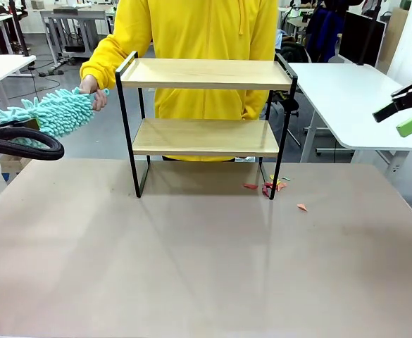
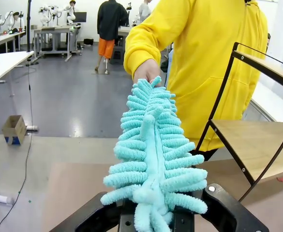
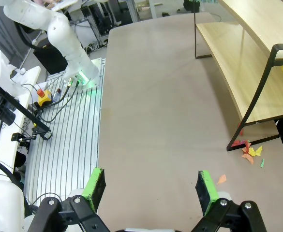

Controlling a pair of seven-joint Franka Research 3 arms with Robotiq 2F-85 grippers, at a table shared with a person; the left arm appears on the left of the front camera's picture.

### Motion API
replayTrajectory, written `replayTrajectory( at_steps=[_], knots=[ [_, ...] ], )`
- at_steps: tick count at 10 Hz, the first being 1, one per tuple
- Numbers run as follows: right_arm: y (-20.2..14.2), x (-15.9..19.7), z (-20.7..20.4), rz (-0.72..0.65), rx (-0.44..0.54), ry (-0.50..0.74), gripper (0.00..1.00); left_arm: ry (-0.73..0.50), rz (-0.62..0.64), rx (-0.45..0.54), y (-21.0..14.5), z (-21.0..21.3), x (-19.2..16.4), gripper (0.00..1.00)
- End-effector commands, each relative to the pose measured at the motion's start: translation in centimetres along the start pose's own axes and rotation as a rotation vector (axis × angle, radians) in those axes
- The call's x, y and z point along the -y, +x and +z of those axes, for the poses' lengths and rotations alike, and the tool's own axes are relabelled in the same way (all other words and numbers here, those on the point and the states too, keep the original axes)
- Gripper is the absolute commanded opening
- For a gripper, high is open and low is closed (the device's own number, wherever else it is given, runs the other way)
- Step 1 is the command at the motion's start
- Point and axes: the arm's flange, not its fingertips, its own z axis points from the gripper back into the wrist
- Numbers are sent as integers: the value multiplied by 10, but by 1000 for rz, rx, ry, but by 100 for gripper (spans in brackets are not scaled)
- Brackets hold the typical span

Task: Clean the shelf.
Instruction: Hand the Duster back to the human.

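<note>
A: Status? Where's the shelf [image 1: 206, 120]?

B: Shelf stands at 12 o'clock on the counter [image 1: 191, 260], both boards bare. The person in yellow is right behind it. Paper scraps [image 1: 267, 186] lie by its foot at about 1 o'clock, one more scrap just beside them.

A: Grippers?

B: Left gripper [image 2: 153, 220] sits at 9 o'clock, jaws pressed together on the near end of the teal duster [image 2: 153, 159]. The person's hand [image 1: 91, 88] holds the far end, so this looks like a handover. Right gripper [image 3: 151, 188] is out at 3 o'clock, jaws spread, nothing between them.

A: How to run the step?

B: My read: don't pull, open the left gripper and let the person keep the duster. Then back the left gripper off and stay off the raised side rails. The frame looks light, so don't knock it or it may slide. Right arm could steady it.

A: Any labels or print?

B: None readable on the shelf, duster or counter.
</note>
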Motion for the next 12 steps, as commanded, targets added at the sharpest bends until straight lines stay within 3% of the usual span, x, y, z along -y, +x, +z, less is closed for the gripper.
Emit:
replayTrajectory(
  at_steps=[1,3,4,5,6,9,12],
  knots=[
    [1,-2,1,6,-1,2,100,3,-13,7,1,0,-1,18],
    [1,-2,1,6,-1,2,100,3,-13,7,1,0,-1,18],
    [1,-2,1,6,-1,2,100,0,0,0,0,0,0,75],
    [1,-2,1,6,-1,2,100,-60,8,3,7,12,-3,74],
    [1,-2,1,6,-1,2,100,-59,18,-7,16,22,-3,100],
    [1,-2,1,6,-1,2,100,-58,63,-36,39,47,-10,99],
    [1,-2,1,6,-1,2,100,-21,207,-40,97,85,-34,100]
  ],
)
